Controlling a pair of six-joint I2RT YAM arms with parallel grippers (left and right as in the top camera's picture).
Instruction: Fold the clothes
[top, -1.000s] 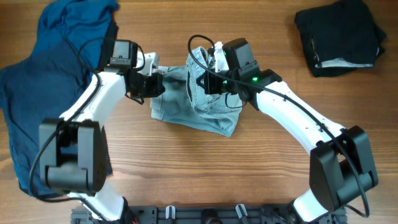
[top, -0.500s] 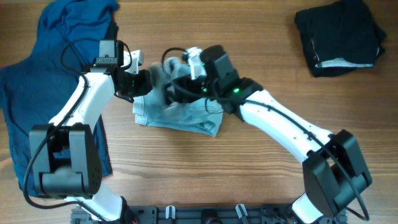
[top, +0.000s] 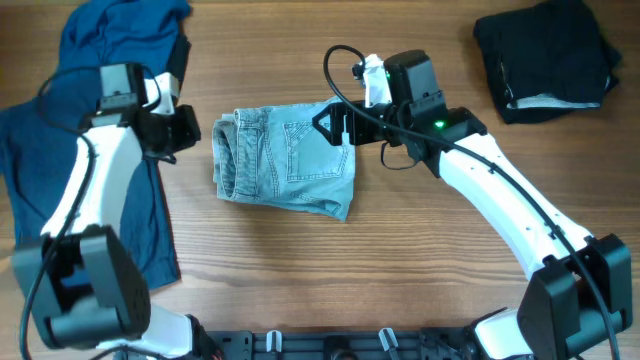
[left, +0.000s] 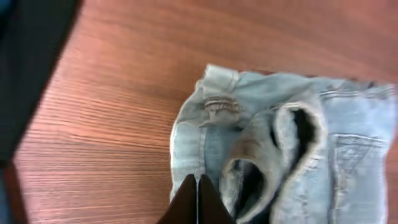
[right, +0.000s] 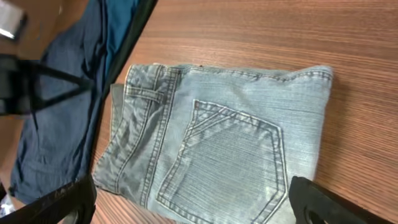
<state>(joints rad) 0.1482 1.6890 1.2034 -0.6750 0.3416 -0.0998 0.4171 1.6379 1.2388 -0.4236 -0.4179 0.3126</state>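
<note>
The pale denim shorts (top: 285, 160) lie folded flat mid-table, a back pocket facing up (right: 230, 149). In the left wrist view the folded waistband end (left: 280, 143) shows. My left gripper (top: 188, 130) is shut and empty, a little left of the shorts; its tips (left: 198, 199) point at their left edge. My right gripper (top: 335, 125) hovers open over the shorts' upper right corner, with its fingers (right: 329, 199) spread wide and nothing between them. Of the other clothes, a dark blue garment (top: 60, 150) lies at the left and a black one (top: 545, 55) at the far right.
The dark blue cloth runs from the top left corner (top: 120, 35) down the left side, under my left arm, and shows in the right wrist view (right: 56, 143). Bare wood (top: 400, 260) lies in front of the shorts.
The right gripper has opened, let go of the shorts and risen a little. The left arm has pulled away leftward. The shorts now lie flat and folded.
</note>
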